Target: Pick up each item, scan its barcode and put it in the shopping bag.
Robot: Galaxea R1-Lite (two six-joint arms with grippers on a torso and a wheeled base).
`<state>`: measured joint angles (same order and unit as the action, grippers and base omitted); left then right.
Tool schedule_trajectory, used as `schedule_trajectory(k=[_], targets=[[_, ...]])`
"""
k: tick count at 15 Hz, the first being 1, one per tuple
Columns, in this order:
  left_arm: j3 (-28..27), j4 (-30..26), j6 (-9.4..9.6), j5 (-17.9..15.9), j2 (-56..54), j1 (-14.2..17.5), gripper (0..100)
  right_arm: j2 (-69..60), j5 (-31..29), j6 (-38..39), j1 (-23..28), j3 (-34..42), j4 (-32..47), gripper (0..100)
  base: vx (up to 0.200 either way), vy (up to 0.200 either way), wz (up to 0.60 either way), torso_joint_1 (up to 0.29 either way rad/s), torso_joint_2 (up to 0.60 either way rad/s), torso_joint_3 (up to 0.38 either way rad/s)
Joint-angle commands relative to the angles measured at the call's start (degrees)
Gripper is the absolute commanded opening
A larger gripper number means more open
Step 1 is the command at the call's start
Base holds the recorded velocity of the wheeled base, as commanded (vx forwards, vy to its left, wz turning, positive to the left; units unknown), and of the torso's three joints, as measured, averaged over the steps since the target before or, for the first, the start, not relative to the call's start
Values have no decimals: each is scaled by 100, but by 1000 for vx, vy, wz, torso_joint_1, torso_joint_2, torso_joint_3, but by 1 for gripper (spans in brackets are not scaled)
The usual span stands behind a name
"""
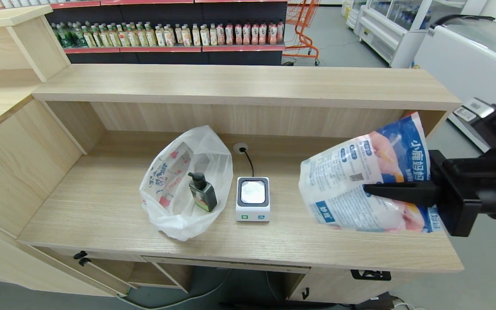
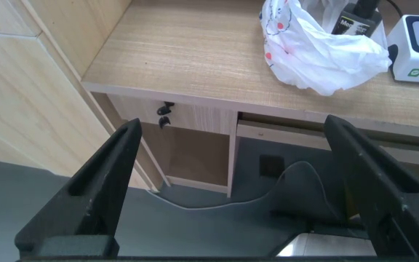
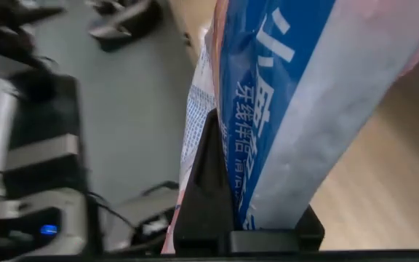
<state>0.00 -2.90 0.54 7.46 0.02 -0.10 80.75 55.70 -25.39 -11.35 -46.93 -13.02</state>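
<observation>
My right gripper is shut on a blue and white dental floss packet, held tilted in the air over the counter's right part, to the right of the scanner. The packet runs between the fingers in the right wrist view. A small white barcode scanner lies on the counter's middle. Left of it lies the white plastic shopping bag, open, with a dark pump bottle standing in it. My left gripper hangs open and holds nothing in front of the counter's front edge, with the bag farther off.
The wooden counter has a raised back shelf and a side wall on the left. A black cable runs from the scanner to a hole at the back. Drawers and an open recess lie under the front edge.
</observation>
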Motion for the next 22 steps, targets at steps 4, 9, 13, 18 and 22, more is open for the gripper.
schedule_trajectory(k=[4,9,13,18,22], targets=[[0,0,-1,1,-2,1,100,81,-674,-2260,1416,703,-447,0,0,0,0,0,0,0],[0,0,-1,1,-2,1,100,187,-1044,-3165,1478,721,-1018,0,0,0,0,0,0,0],[0,0,-1,1,-2,10,100,187,-1527,-3376,1425,738,-1080,0,0,0,0,0,0,0],[0,0,-1,1,-2,1,100,116,-1676,-3428,1495,835,-1097,0,0,0,0,0,0,0],[0,0,-1,1,-2,1,100,37,-1650,-3525,1592,1116,-1089,0,0,0,0,0,0,0]])
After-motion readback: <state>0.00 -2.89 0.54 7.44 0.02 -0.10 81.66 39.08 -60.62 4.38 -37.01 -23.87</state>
